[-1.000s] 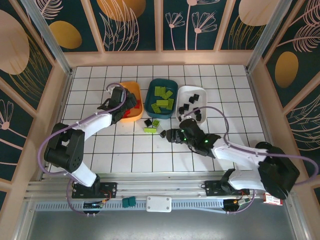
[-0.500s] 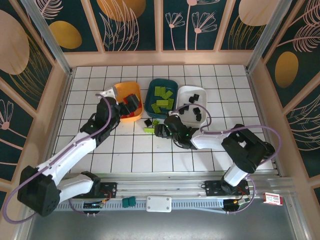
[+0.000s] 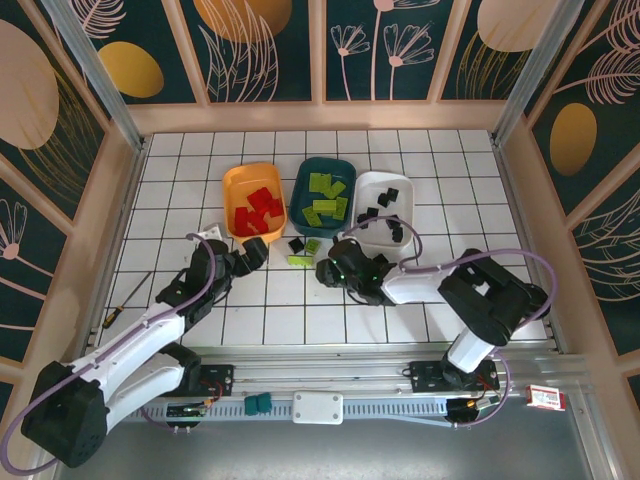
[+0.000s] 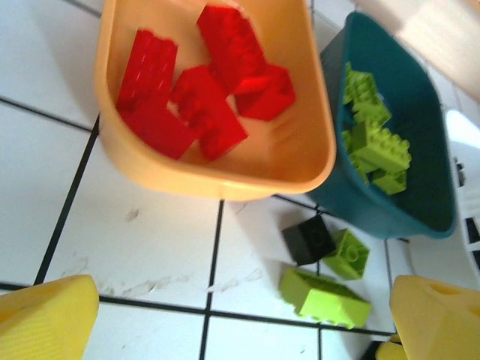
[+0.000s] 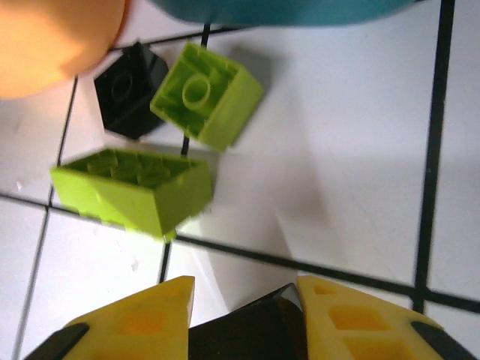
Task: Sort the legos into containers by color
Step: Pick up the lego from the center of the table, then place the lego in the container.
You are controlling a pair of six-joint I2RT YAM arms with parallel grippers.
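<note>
No legible text, no brand marks, no numbers or signs readable anywhere

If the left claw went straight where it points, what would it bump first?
Probably the near wall of the orange tub, past bare tile. The loose legos sit to the right of where the left claw points, though depth is unclear.

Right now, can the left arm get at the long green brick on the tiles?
Probably yes: the left gripper has open jaws, with only bare tile between them and the long green brick. The right gripper, a black brick between its jaws, sits close beside and may crowd it.
</note>
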